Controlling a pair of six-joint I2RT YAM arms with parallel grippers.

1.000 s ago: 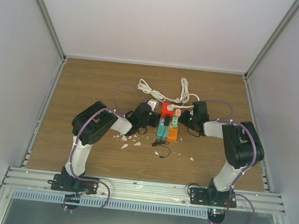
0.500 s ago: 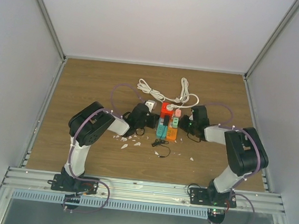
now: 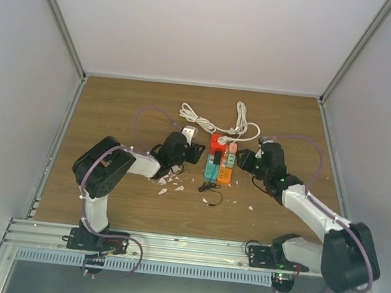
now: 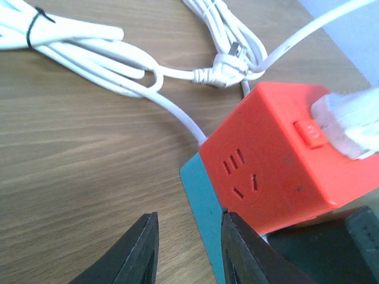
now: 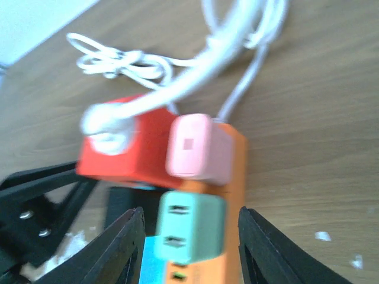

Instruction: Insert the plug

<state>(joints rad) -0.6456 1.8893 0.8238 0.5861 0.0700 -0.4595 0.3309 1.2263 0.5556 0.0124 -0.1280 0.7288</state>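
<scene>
A white plug [image 3: 222,141] [image 5: 105,128] [image 4: 350,122] sits in the top of the red socket cube [image 3: 217,144] [image 4: 278,160] [image 5: 133,151]. The cube stands on a teal strip [image 3: 211,169] [image 4: 201,195] next to an orange strip [image 3: 225,176] [image 5: 232,189], which carries a pink plug [image 3: 232,149] [image 5: 195,148] and a green adapter [image 3: 228,160] [image 5: 189,228]. My left gripper [image 3: 195,153] [image 4: 188,231] is open just left of the cube, holding nothing. My right gripper [image 3: 241,159] [image 5: 190,220] is open just right of the strips, with gaps on both sides of the green adapter.
The white cable [image 3: 211,124] [image 4: 112,56] lies coiled behind the cube. White chips [image 3: 168,180] are scattered left of the strips. A thin black lead [image 3: 210,191] lies in front of them. Side walls [image 3: 64,71] enclose the wooden table [image 3: 116,111].
Both grippers have opened. The right gripper has let go of the white plug and moved up. The left gripper has backed off to the left.
</scene>
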